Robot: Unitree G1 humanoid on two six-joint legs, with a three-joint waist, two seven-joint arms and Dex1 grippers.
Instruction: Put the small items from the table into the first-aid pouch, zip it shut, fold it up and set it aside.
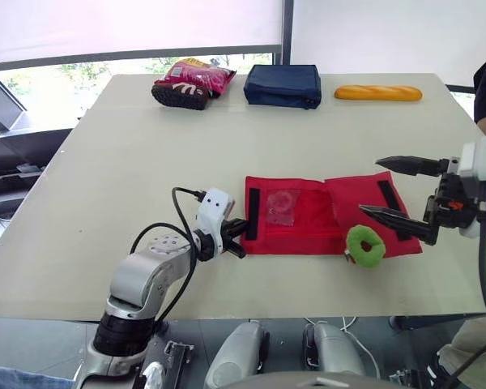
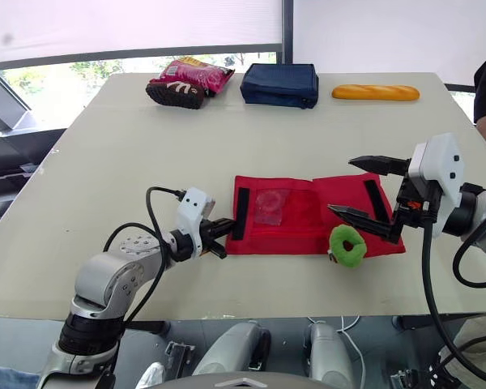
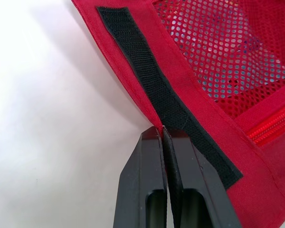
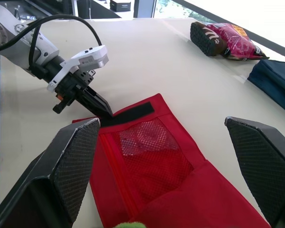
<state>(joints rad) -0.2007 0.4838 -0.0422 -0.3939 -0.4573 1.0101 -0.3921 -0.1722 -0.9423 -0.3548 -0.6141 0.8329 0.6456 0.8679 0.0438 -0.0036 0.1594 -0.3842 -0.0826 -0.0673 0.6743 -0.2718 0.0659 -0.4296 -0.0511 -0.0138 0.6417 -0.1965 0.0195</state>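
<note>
While agape over the red pouch (image 1: pixel 352 197), right gripper (image 1: pixel 372 187); left gripper (image 3: pixel 163 134) tight on its left hem.

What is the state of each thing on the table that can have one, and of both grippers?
Red fabric first-aid pouch: unfolded, lying flat.
Green plush ring: not packed, lying at the pouch's near edge.
Left gripper: shut on the pouch's edge.
Right gripper: open, empty.

Red pouch (image 1: pixel 324 215), black strips (image 1: pixel 252 214), perforated mesh (image 3: pixel 228 52); green ring (image 1: pixel 365 245); navy bag (image 1: pixel 283 85); orange-yellow baguette (image 1: pixel 378 93).
</note>
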